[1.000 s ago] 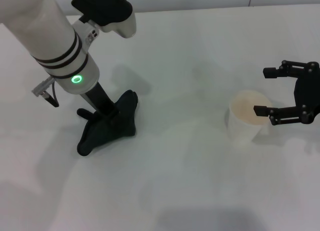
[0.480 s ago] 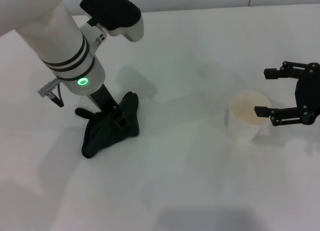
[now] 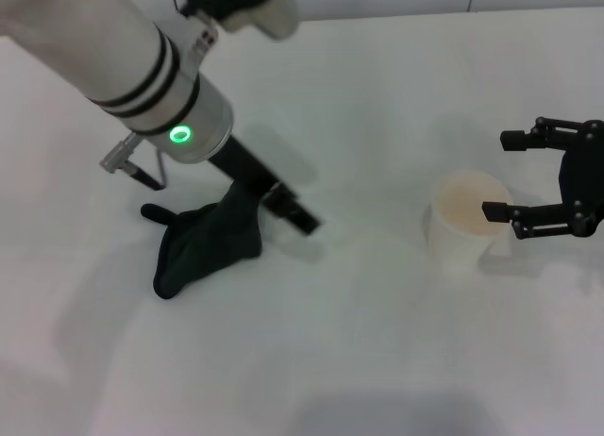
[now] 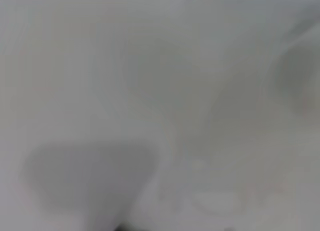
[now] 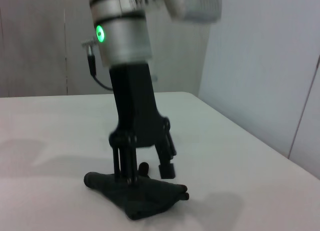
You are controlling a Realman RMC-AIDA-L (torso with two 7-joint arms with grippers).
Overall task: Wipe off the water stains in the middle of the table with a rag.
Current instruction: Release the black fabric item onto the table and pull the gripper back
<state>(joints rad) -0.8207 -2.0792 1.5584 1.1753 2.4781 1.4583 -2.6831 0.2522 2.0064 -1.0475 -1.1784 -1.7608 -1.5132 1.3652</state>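
Lying crumpled on the white bench [image 3: 377, 360], left of centre: the black rag [image 3: 203, 243], long axis running diagonally from near-left to far-right, a thin tail pointing left. Hovering just over its far-right end: the left gripper [image 3: 283, 208], spread and released. Idling spread beside a whitish cup [image 3: 462, 224]: the right gripper [image 3: 514, 176].

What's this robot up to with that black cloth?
It is meant to wipe a spill off the white table. The left gripper hovers above the black rag, with one of its fingers reaching out past the cloth's edge toward the middle of the table. The right gripper hangs open just beside a whitish plastic cup, not gripping it. No stain shows clearly on the table from the head view.
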